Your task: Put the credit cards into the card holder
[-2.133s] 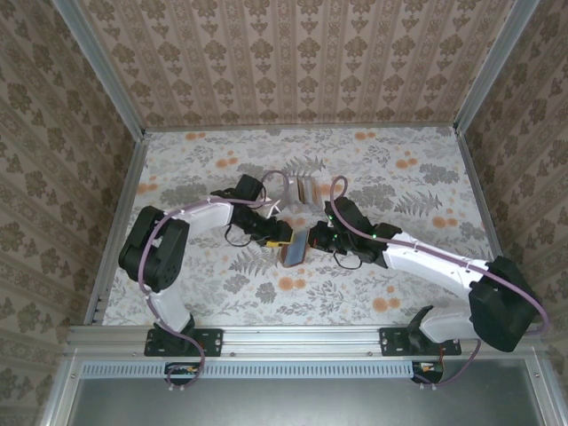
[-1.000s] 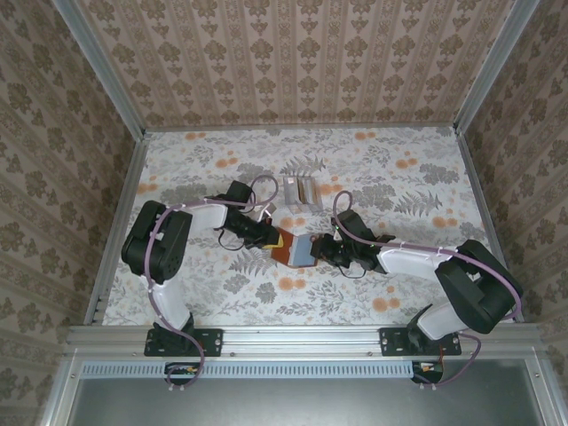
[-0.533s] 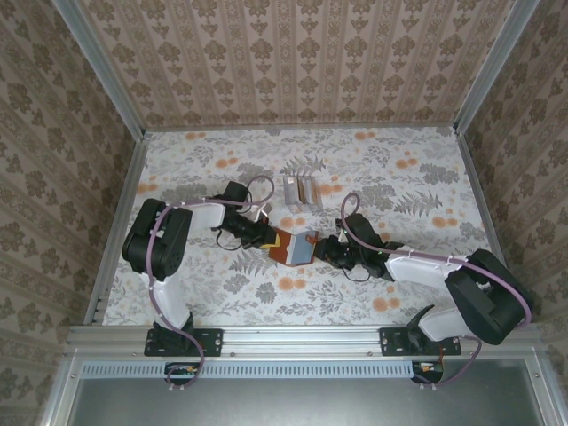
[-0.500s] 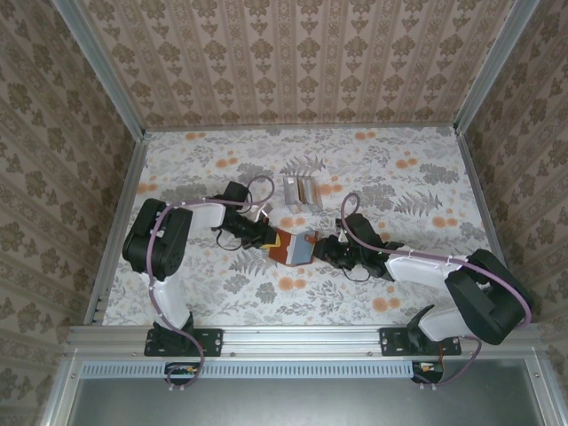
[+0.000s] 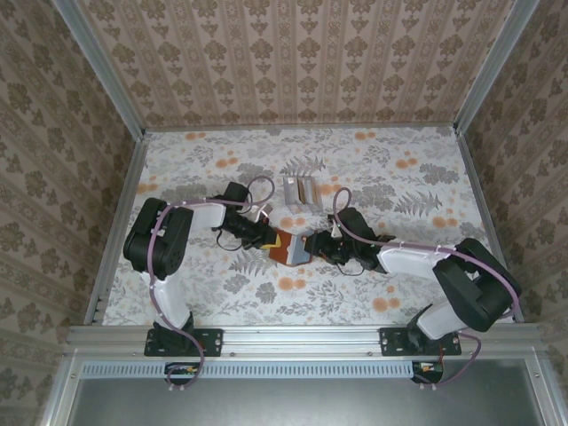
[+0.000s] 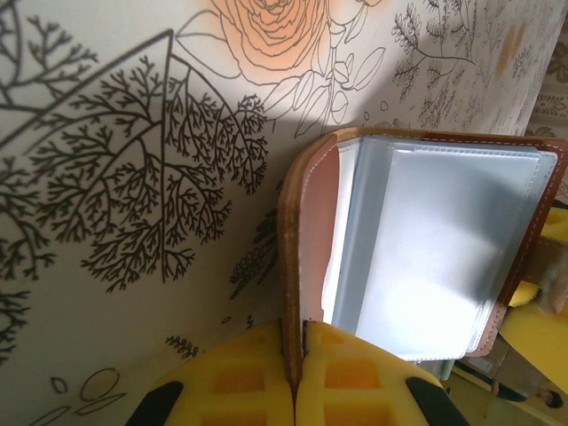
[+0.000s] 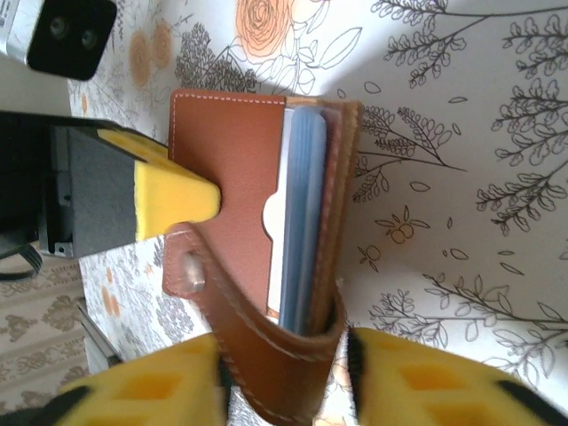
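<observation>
Quick status from my end. The card holder (image 5: 291,248) is lying open on the floral tabletop (image 5: 195,169), right between the two arms. My left fingers (image 6: 351,382) are clamping hard on the edge of its brown cover, so that side is pinned.

My right fingers (image 7: 426,386) are sitting either side of the closing tab (image 7: 266,355) at the folded end. They're not pinching it, just resting loose around it.

Clear plastic sleeves are sitting edge-on inside the fold. The credit cards (image 5: 300,191) are waiting in a little row further back on the tabletop.

**How it'll handle**
- I'm guessing the holder is light and floppy. It's stitched leather-look material with a soft strap and a small snap stud (image 7: 191,271), so it'll slide or fold shut unless I'm holding it down.
- The cover edge is looking like the safest grab, because the tab just bends.
- The inside is showing a smooth, pale frosted pane (image 6: 435,240), a plastic sleeve. It's probably slippery.
- The cards are looking thin, stiff and flat. That makes them a pain to lift off a flat surface, so I'm planning to pinch them by a short edge.
</observation>
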Robot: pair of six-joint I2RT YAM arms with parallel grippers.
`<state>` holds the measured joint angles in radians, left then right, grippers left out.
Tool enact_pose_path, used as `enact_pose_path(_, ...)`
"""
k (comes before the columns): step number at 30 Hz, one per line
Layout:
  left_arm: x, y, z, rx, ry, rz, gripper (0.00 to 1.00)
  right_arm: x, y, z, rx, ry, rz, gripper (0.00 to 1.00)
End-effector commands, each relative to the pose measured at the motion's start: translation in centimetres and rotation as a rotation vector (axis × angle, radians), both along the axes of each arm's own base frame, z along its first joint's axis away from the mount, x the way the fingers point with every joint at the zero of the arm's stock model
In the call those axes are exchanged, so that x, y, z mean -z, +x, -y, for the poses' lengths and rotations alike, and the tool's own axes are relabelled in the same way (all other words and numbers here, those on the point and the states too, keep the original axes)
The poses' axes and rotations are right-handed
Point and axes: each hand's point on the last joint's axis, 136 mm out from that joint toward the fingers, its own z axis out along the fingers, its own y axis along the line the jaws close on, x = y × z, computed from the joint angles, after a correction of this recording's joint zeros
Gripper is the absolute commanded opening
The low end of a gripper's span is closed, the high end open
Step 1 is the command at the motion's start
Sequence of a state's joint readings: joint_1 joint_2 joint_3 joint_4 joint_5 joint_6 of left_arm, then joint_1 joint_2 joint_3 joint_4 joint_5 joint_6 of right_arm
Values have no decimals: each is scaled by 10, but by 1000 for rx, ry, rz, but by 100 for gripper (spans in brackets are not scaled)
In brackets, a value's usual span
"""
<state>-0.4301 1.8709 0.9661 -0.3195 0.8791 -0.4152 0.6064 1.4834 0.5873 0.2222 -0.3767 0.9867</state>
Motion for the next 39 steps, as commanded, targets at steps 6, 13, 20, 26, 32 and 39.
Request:
enact_pose_path(6, 9, -6, -3, 1, -1, -46, 0, -10, 6, -10, -25, 37, 23, 32)
enact_pose_path(13, 9, -4, -5, -10, -12, -52, 0, -16, 4, 0, 3, 19, 52, 41)
enact_pose_path(20, 13, -6, -4, -12, -21, -72, 0, -6, -3, 2, 0, 18, 23, 32)
enact_pose_path(26, 15, -6, -4, -16, -21, -79, 0, -2, -5, 1, -27, 0, 11, 31)
enact_pose_path(32, 17, -5, -4, -21, -19, -84, 0, -1, -6, 0, -28, 8, 10, 19)
enact_pose_path(39, 18, -7, -6, -19, -6, -86, 0, 1, -8, 2, -34, -3, 2, 21)
